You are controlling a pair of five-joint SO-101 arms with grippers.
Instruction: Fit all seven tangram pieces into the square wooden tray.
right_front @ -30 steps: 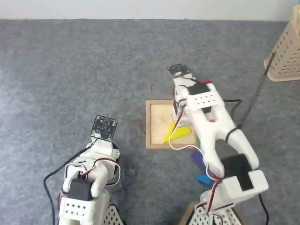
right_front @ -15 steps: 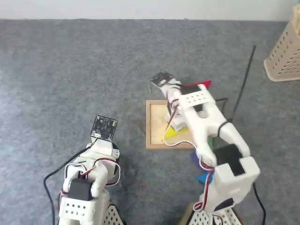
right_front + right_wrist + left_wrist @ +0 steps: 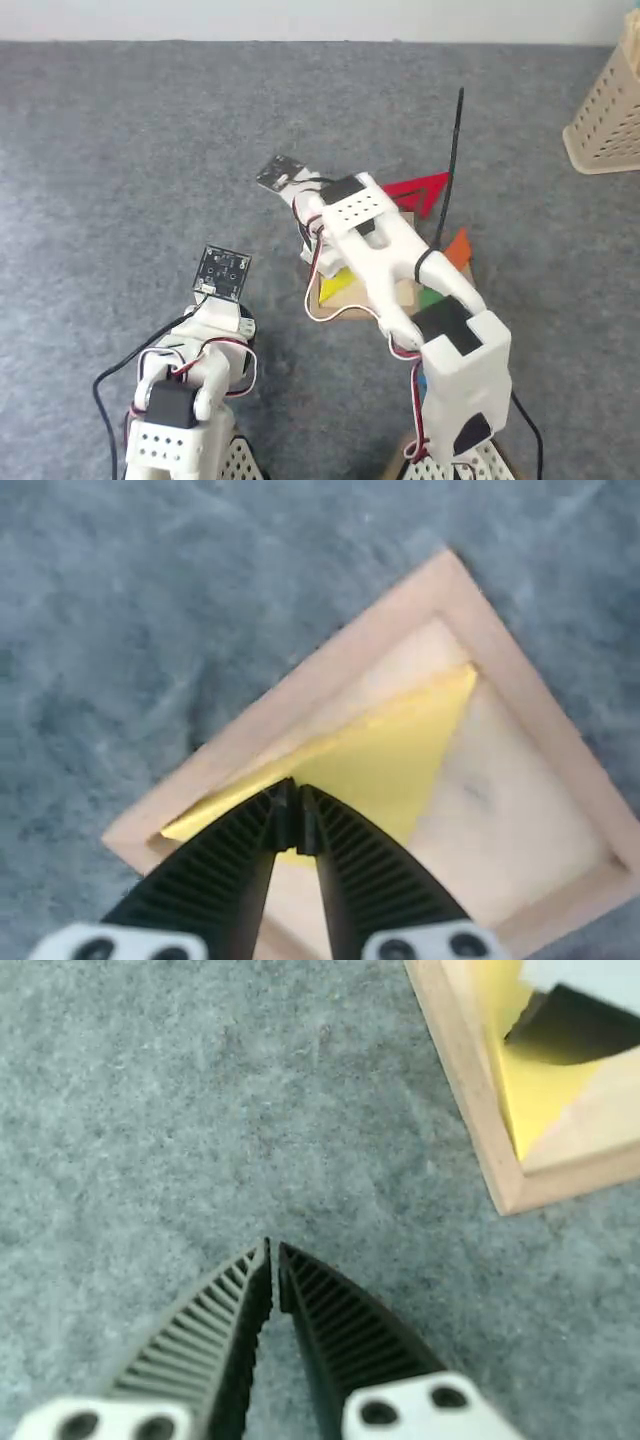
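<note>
Noted right end effector (image 3: 293,815) pinched closed, tips apparently touching yellow triangle (image 3: 390,760) inside tray (image 3: 335,668); left end effector (image 3: 273,1260) closed, empty, beside tray.

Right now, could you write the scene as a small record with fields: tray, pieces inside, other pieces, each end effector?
tray: wooden tray on grey carpet, partly under the right arm
inside: yellow piece, in a corner
outside: red triangle, on the carpet beyond the tray
unclear: orange piece and green piece beside the arm; inside or outside, cannot tell
left end effector: shut, over bare carpet near the tray
right end effector: shut, tips at the yellow piece's edge
</note>
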